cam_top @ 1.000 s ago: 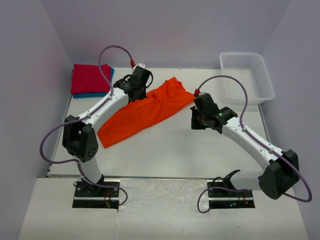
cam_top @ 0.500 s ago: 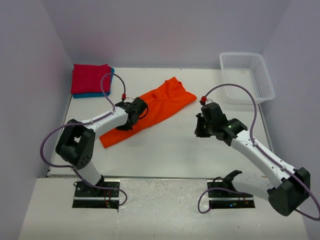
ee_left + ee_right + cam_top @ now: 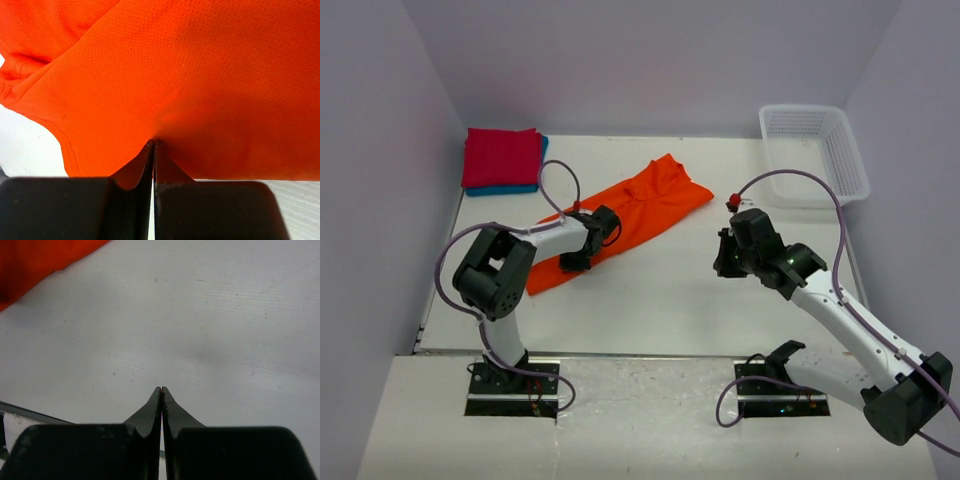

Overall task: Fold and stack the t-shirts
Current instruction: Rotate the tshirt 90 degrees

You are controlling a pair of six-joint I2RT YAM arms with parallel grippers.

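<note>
Left pincer [image 3: 153, 145] closed against orange tee [image 3: 640, 205]; right pincer [image 3: 161, 390] closed, empty.
Likely smoothing; folding next needs a corner grasp.

On the table [image 3: 660, 290], the top tee [image 3: 502, 157] lies on the bottom tee [image 3: 510, 189] in the far left corner. The basket [image 3: 854, 150] stands in the far right corner. Between them, left of centre, the spread tee [image 3: 640, 205] runs slantwise from near left to far middle. The left pincer [image 3: 153, 146] nips the spread tee's near left part. The right pincer [image 3: 161, 390] is over bare table, right of the spread tee and apart from it, in front of the basket.
</note>
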